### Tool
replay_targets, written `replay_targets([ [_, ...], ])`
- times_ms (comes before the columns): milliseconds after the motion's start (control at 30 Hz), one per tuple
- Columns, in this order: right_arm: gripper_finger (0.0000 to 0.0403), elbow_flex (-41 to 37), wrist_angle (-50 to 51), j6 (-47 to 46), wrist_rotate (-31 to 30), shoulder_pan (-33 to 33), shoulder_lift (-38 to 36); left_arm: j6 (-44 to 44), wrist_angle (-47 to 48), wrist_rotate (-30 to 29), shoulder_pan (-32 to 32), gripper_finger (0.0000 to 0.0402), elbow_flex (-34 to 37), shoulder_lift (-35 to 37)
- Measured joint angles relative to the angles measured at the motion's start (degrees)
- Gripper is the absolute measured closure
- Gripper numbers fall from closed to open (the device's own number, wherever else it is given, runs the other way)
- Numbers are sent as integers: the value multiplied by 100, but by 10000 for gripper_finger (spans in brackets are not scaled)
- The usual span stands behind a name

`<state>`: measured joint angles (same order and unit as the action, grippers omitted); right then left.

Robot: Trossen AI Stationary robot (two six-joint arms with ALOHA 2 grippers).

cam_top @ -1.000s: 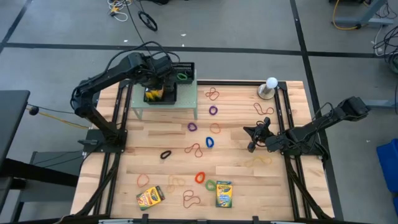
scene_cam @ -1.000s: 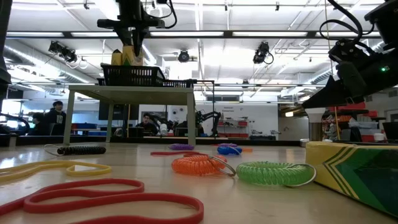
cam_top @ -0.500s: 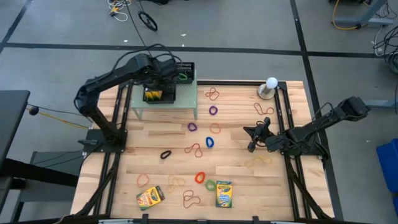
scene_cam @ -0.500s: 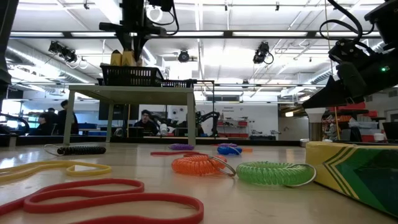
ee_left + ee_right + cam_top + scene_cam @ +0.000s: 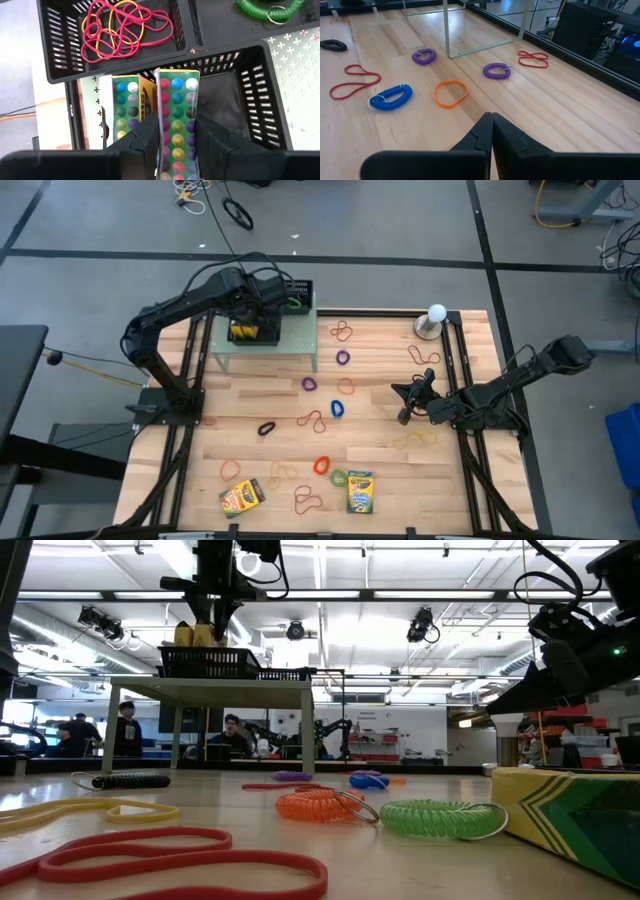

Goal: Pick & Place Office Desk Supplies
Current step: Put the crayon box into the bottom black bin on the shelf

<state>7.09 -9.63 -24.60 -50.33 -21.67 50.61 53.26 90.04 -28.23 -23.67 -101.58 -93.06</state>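
While two crayon boxes [image 5: 150,115] stand upright side by side in a black mesh tray [image 5: 255,90] on the pale green shelf [image 5: 300,340], the left gripper [image 5: 172,137] sits directly over them. Its two fingers [image 5: 215,135] flank the nearer box; whether the pads press on it or stand just clear cannot be told. A neighbouring tray [image 5: 60,50] holds a tangle of red and yellow rubber bands [image 5: 122,27], and a third tray holds a green coil band [image 5: 265,7].

On the wooden table [image 5: 460,490], two more crayon boxes lie flat near the front edge: one [image 5: 241,496] toward the left, one [image 5: 360,491] near the centre. Loose bands are scattered between the shelf and these boxes, among them an orange band [image 5: 451,93], a blue coil [image 5: 390,97], two purple coils [image 5: 496,70] and a red loop [image 5: 354,80].

The right gripper [image 5: 492,122] rests low over the table's right side, jaws closed on nothing. A white ball on a stand [image 5: 435,317] stands at the far right corner.
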Motion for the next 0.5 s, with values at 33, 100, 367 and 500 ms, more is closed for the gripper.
replay_targets([
  [33,392,0,0,0,0,0,0,-37,2,-16,9,276,0,0],
  [100,392,0,0,0,0,0,-2,-145,0,-29,16,264,0,0],
  [367,392,0,0,0,0,0,0,-718,-1,-76,14,208,0,0],
  [500,392,0,1,0,0,0,-1,-1167,-2,-307,14,185,-1,4],
])
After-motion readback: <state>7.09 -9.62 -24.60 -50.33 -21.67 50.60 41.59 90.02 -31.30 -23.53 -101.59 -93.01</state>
